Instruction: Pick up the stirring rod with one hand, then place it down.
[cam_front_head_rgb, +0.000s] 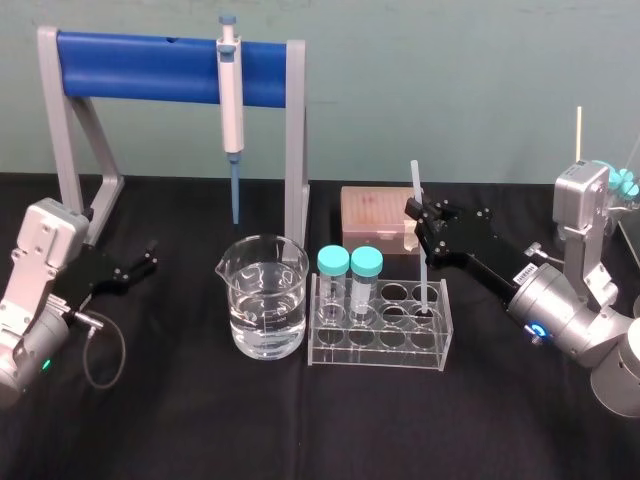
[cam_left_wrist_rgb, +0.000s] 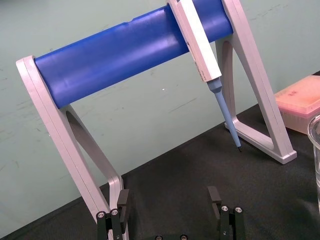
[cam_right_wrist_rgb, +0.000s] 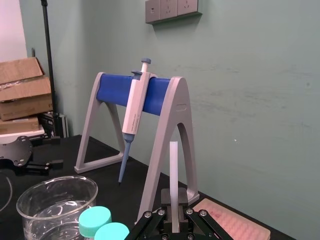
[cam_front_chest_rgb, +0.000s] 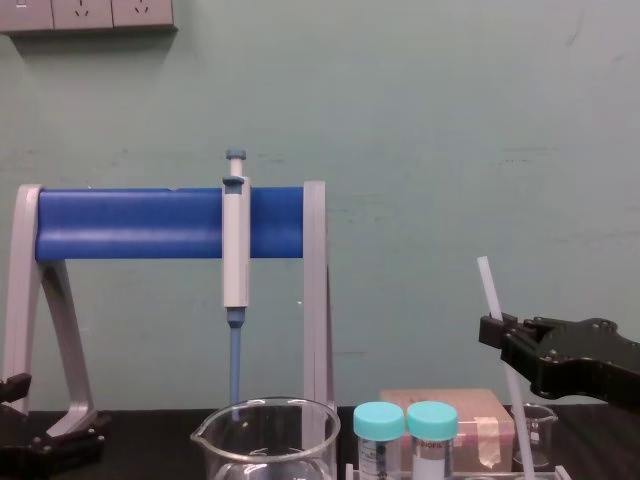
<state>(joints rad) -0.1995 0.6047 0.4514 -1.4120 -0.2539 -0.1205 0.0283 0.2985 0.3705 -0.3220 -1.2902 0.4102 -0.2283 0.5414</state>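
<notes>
The left claw rests released above the counter at far left, near the pipette stand. Right of the beaker, the right claw is clenched on the stirring rod, which stands nearly upright with its lower end in a right-end hole of the clear rack.

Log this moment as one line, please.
right gripper: jaws shut on rod | rod: near upright, lower end in rack | left gripper: open, idle at left
</notes>
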